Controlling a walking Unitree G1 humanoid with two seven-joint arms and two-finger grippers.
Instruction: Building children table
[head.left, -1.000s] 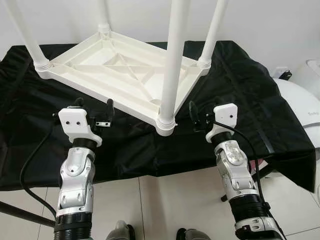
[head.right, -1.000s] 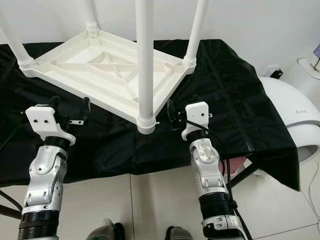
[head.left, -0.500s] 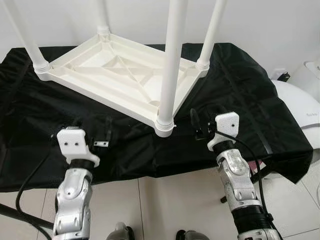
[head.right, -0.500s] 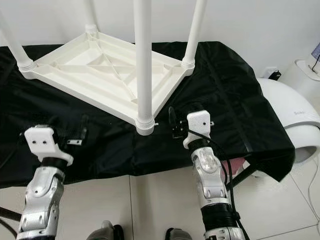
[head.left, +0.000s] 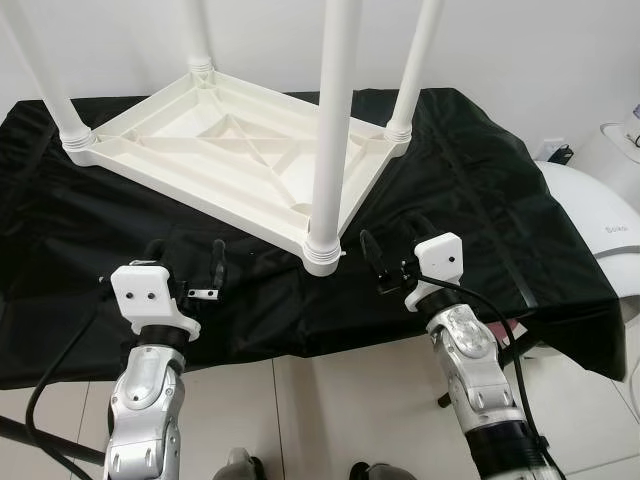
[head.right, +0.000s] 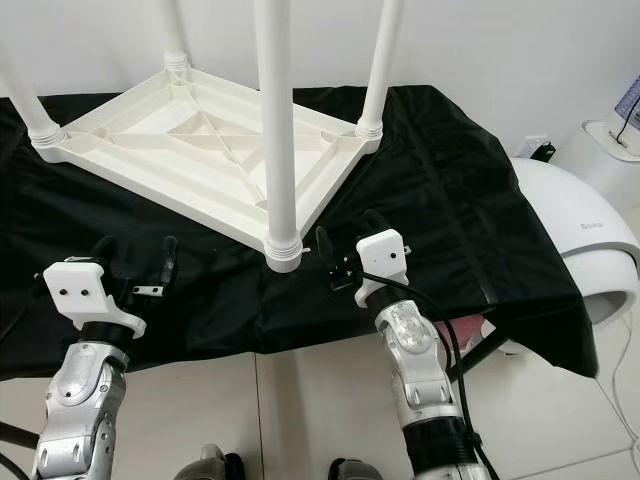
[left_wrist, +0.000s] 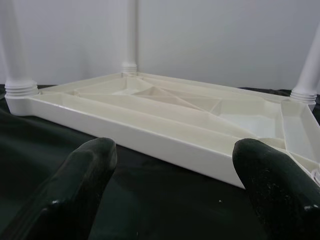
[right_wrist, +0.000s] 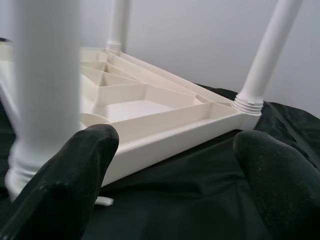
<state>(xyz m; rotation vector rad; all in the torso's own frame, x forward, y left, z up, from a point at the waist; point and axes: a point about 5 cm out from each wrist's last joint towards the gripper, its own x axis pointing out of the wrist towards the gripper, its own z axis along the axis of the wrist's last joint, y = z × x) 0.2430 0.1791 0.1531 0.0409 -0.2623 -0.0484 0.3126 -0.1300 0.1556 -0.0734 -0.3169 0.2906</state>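
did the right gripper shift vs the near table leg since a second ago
Yes. The right gripper has closed in on the near leg's base: one second ago it hung clearly off to that leg's right, and now its open fingers sit just beside the foot.

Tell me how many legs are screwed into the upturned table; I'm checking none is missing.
4, one at each corner of the tabletop: near leg between the grippers, far-right leg, far-left leg, back leg.
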